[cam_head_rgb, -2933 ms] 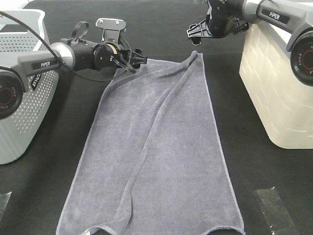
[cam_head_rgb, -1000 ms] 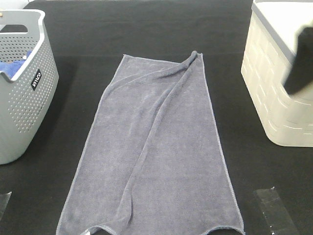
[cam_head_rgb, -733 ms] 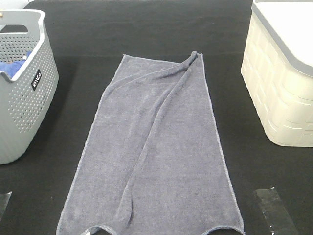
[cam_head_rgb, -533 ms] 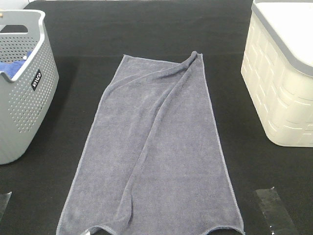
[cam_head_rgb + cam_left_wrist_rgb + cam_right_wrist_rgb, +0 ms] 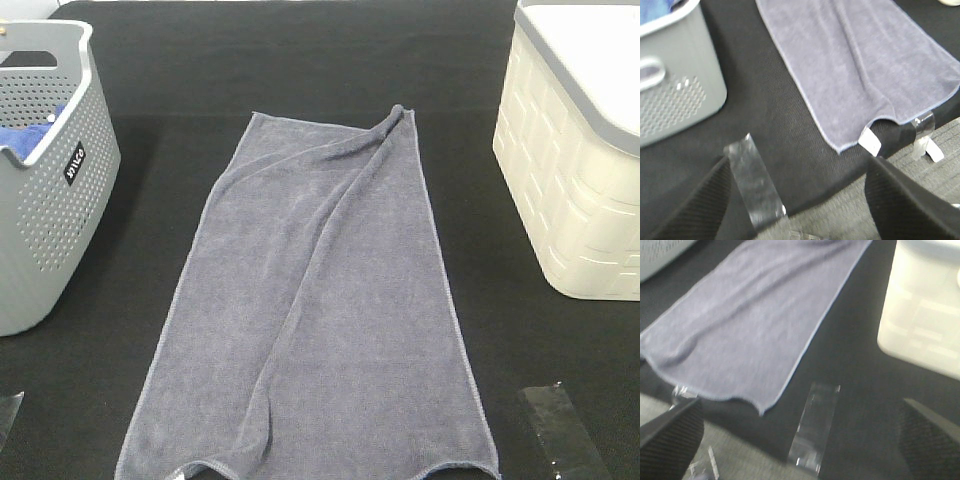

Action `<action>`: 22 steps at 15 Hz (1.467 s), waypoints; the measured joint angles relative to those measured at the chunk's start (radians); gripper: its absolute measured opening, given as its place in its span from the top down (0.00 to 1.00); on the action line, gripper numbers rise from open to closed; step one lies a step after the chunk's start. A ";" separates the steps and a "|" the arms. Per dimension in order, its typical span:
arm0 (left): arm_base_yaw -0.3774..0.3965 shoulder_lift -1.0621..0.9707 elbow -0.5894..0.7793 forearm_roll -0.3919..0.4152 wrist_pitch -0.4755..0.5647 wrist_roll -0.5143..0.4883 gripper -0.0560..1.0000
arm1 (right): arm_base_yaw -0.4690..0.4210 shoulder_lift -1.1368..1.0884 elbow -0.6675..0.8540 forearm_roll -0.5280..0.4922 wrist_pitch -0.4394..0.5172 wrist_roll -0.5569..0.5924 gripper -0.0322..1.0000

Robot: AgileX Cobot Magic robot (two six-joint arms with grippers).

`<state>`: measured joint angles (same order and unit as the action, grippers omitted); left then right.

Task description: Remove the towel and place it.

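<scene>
Towel [image 5: 320, 300] lies flat between both baskets, long axis running away from us. We note left gripper [image 5: 795, 200] and right gripper [image 5: 795, 440] released, empty, drawn back off the table's near edge.

Black table [image 5: 300, 60] — towel [image 5: 320, 300] between grey basket [image 5: 45, 200] and cream basket [image 5: 575, 170].

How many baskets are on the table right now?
2. A grey perforated basket stands at the table's left edge, left of the towel, with a blue cloth inside. A cream basket stands at the right edge. Both are cut off by the frame.
</scene>
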<state>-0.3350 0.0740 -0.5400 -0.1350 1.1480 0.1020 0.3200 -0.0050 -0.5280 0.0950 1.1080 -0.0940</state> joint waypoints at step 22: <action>0.370 -0.005 0.039 -0.008 -0.095 0.033 0.28 | -0.367 0.000 0.023 -0.016 -0.042 -0.005 0.03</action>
<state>0.0350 0.0690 -0.5010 -0.1430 1.0530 0.1350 -0.0470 -0.0050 -0.5050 0.0790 1.0660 -0.0990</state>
